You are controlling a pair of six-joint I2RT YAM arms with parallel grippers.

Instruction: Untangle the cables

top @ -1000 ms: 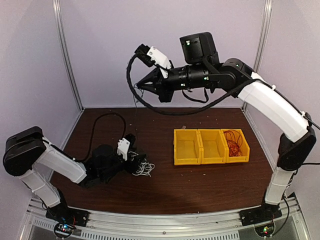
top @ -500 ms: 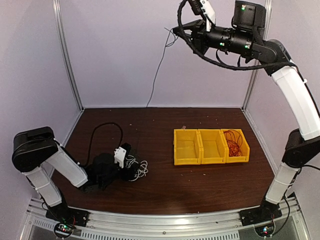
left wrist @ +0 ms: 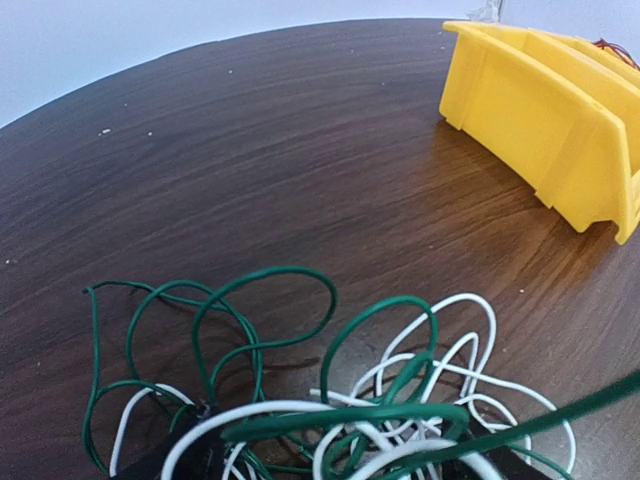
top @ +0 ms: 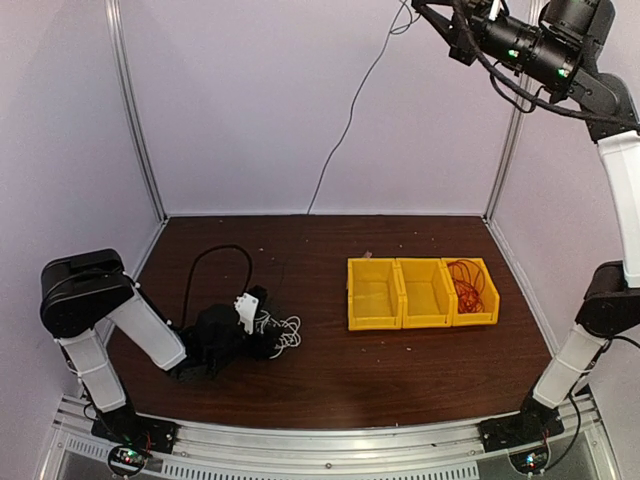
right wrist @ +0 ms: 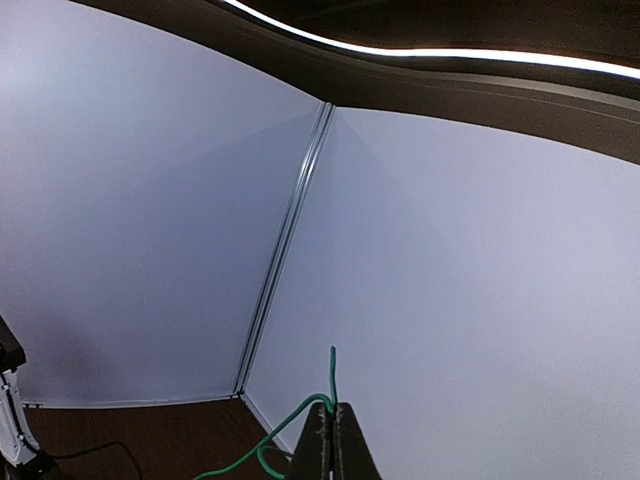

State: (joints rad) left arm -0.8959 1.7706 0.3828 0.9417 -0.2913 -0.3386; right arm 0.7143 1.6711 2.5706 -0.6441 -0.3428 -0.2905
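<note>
Right fingers [right wrist: 335,410] are pressed flat together, pinching a green cable [right wrist: 332,372] between their tips. A short end of it sticks up above them, and the rest curves away below and to their left. They are held high in the air near the top of the back wall, well above the counter [top: 400,375]. From them the cable hangs in one long, thin slant down toward the back edge of the counter. Past that edge it is too fine to follow in the overhead view.

Left fingers [top: 266,337] lie low, close to the counter, at the tangle of cables [left wrist: 370,415]. Only their dark tips show at the bottom edge of the wrist view. The tips are spread wide apart, with the tangle lying between and just ahead of them, and nothing looks pinched. The tangle is a loose heap of green and white loops resting on the dark wood. The green loops reach farthest ahead and to the left of the fingers. One green strand runs straight off to the right from the heap.

Three yellow bins [top: 424,292] stand side by side on the counter, well apart from the left fingers, ahead and to their right. A red cable [top: 466,280] is coiled in the bin farthest from them.
</note>
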